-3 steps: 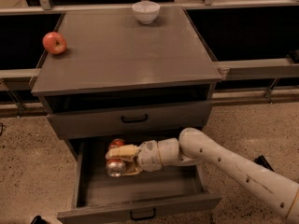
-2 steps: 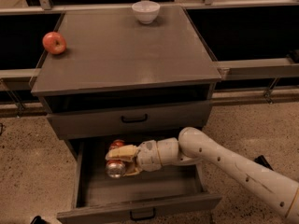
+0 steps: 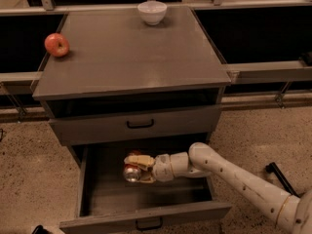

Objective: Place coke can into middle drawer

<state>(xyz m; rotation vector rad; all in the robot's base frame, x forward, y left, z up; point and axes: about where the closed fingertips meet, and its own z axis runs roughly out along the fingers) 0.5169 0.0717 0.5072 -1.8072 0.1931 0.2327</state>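
Observation:
The middle drawer (image 3: 146, 214) is pulled open at the bottom of the grey cabinet, its black handle on the front panel. My gripper (image 3: 132, 168) reaches from the right into the drawer's middle and is shut on the coke can (image 3: 130, 172). The can lies sideways between the fingers, silver end facing the camera, red body mostly hidden. It is low inside the drawer; I cannot tell if it touches the floor.
The upper drawer front (image 3: 139, 125) with its black handle is closed above. On the cabinet top (image 3: 131, 52) a red apple (image 3: 57, 45) sits at the left edge and a white bowl (image 3: 151, 11) at the back. My white arm (image 3: 239, 177) crosses the drawer's right side.

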